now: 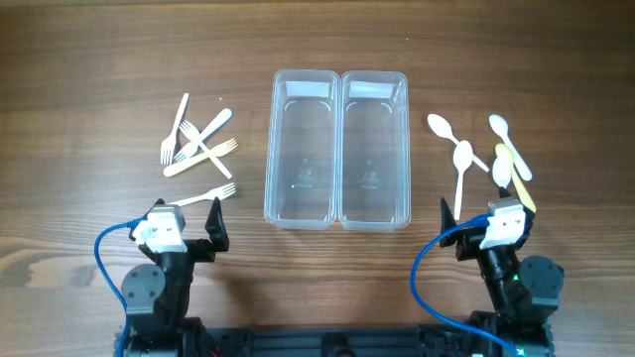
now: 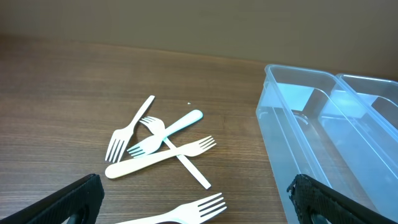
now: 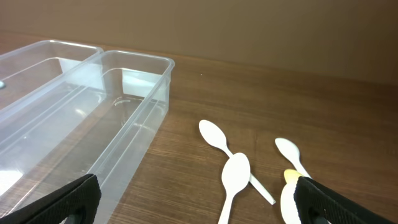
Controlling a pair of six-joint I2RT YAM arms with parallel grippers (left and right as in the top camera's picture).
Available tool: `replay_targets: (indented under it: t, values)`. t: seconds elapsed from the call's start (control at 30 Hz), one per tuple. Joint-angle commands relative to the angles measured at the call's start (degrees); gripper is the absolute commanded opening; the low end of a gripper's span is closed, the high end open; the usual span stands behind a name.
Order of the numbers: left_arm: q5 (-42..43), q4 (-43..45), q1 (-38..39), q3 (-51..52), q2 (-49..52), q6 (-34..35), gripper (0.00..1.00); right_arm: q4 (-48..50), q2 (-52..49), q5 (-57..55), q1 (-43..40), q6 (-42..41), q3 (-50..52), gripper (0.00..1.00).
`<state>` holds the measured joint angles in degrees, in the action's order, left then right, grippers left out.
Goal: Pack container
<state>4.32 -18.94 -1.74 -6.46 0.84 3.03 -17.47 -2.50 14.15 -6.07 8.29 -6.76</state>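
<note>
Packing not yet begun, I judge; left bin point(image 1: 302, 149) and right bin point(image 1: 374, 149) stand side by side, touching, mid-surface point(image 1: 79, 119), both empty; forks point(image 1: 198, 142) in a loose crossed heap left of the bins, one stray fork point(image 1: 208, 194) nearer me; spoons point(image 1: 462, 156) scattered right of the bins. Left tool point(image 2: 196, 196) wide open, holding nothing, touching nothing, just behind the stray fork; right tool point(image 3: 196, 199) likewise wide and empty, near the spoons. Next move, probably: lower left tool over the stray fork's handle and close across it; it lies flat and thin, so fingertips must reach the surface; may slide.
</note>
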Motion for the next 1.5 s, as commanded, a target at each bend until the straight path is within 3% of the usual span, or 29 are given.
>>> replay_targets:
  t: [0.0,0.63,0.73,0.8,0.87,1.07,1.23,1.33,1.47]
  values:
    - [-0.3,0.2,0.4,0.7,-0.5,-0.9,1.0,0.3,0.5,0.7,0.0,0.7,0.3,1.0]
    - [-0.3,0.5,0.4,0.7,-0.5,-0.9,1.0,0.3,0.5,-0.4,0.0,2.3,0.3,1.0]
    - [10.6,0.7,0.4,0.7,-0.5,-0.9,1.0,0.4,0.5,0.5,0.0,1.8,0.3,1.0]
    - [19.8,0.5,0.4,0.7,-0.5,-0.9,1.0,0.5,0.5,10.1,0.0,-5.9,0.3,1.0]
    - [23.7,0.1,0.4,0.6,-0.5,1.5,1.0,1.5,0.5,20.8,0.0,-18.8,0.3,1.0]
    - [21.2,-4.3,0.4,-1.6,2.3,6.7,1.0,1.5,-0.2,21.9,0.0,-20.5,-2.9,1.0]
    - [11.6,-12.5,0.4,-20.6,22.7,6.3,1.0,-0.9,-21.7,17.3,0.0,-19.6,-16.9,1.0]
    - [4.4,-21.0,0.4,-35.6,39.7,5.8,1.0,-4.2,-44.4,16.7,0.0,-14.0,-29.3,1.0]
    - [2.4,-28.5,0.3,-49.0,58.3,0.0,1.0,-18.0,-72.9,11.8,0.0,-9.5,-52.9,1.0]
